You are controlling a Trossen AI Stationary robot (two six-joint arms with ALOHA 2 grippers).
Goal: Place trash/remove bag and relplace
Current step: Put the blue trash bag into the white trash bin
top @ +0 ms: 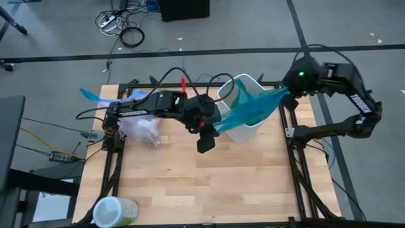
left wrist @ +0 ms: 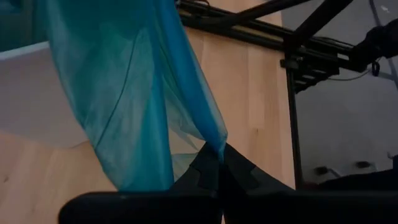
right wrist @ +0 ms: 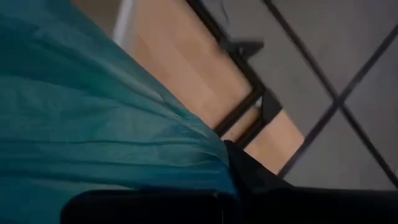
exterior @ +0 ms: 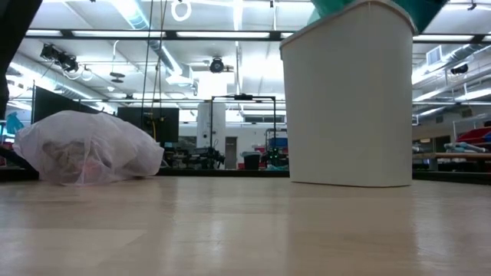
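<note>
A white bin [top: 243, 130] stands on the far right part of the wooden table [top: 209, 183]. A teal bag [top: 250, 109] is stretched across the bin's mouth, pulled between the two arms.

The left gripper [top: 216, 128] sits just left of the bin's near-left rim, its fingers pressed together on one corner of the teal bag. In the left wrist view the thin teal film [left wrist: 137, 93] runs down into the pinched fingertips [left wrist: 214, 163], with the bin's white wall [left wrist: 37, 93] behind it.

The right gripper [top: 290, 96] is at the bin's far right side, over the table's right edge, and is also clamped on the teal bag's other end. The right wrist view shows the teal plastic [right wrist: 93, 118] gathered into the dark closed fingers [right wrist: 245, 171], with the table edge and its black frame beyond.

The pink bag [top: 144, 128], translucent and filled, lies on the table at the far left, under the left arm and well apart from the bin. In the low view it [exterior: 88, 147] rests slumped on the tabletop, with crumpled trash [exterior: 73, 157] faintly visible through the plastic, and the bin [exterior: 349, 96] stands upright to its right.

A green-and-white roll [top: 114, 212] sits at the near left corner of the table.
</note>
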